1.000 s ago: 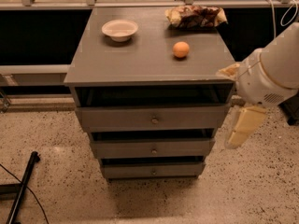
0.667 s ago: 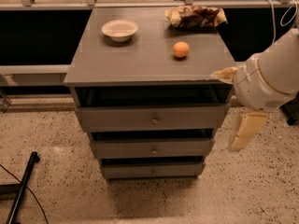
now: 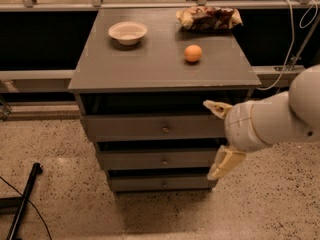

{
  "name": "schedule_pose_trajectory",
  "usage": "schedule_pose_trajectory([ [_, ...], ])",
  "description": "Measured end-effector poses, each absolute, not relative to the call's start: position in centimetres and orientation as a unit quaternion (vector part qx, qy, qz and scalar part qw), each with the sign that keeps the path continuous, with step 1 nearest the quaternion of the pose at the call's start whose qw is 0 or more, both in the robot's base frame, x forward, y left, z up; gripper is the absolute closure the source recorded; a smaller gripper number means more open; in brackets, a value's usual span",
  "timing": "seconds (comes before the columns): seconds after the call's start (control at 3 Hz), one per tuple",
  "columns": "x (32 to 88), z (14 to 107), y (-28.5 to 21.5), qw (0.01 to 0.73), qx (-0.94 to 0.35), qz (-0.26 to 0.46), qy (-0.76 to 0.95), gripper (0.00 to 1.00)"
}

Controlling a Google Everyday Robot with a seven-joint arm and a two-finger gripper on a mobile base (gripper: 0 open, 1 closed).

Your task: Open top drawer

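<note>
The grey cabinet (image 3: pixel 160 69) holds three stacked drawers. The top drawer (image 3: pixel 125 128) is the widest; its long flat front carries a small round knob (image 3: pixel 165 129), and a dark gap shows above the front. My gripper (image 3: pixel 218 135) hangs at the right end of the top drawer's front, well right of the knob. It is open: one cream finger (image 3: pixel 214 107) points at the drawer's upper right corner and the other finger (image 3: pixel 225 164) hangs lower, by the middle drawer (image 3: pixel 130 160). Nothing is between them.
On the cabinet top stand a white bowl (image 3: pixel 128 32), an orange (image 3: pixel 193 53) and a snack bag (image 3: pixel 207 18). The bottom drawer (image 3: pixel 140 183) sits near the speckled floor. A black pole (image 3: pixel 22 201) lies at lower left. Cables (image 3: pixel 295 44) hang at right.
My gripper has moved left and down, from beside the cabinet's top right corner to the right end of the top drawer's front. The drawers and tabletop items have not moved.
</note>
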State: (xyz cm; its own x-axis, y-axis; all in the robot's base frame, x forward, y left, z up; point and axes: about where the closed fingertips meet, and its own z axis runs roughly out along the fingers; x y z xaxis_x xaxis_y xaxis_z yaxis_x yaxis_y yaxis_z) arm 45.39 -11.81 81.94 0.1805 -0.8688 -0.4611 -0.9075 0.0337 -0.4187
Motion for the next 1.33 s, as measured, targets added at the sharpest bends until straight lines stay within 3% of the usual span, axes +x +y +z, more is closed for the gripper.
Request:
schedule_pose_trajectory([
  [0.33,47.9,78.2,-8.7,0.381,-0.695,0.034,0.609,0.0],
  [0.67,49.8,78.8,-8.6,0.406,-0.684,0.007,0.606,0.0],
  [1.33,51.3,77.1,-9.4,0.389,-0.692,-0.019,0.608,0.0],
])
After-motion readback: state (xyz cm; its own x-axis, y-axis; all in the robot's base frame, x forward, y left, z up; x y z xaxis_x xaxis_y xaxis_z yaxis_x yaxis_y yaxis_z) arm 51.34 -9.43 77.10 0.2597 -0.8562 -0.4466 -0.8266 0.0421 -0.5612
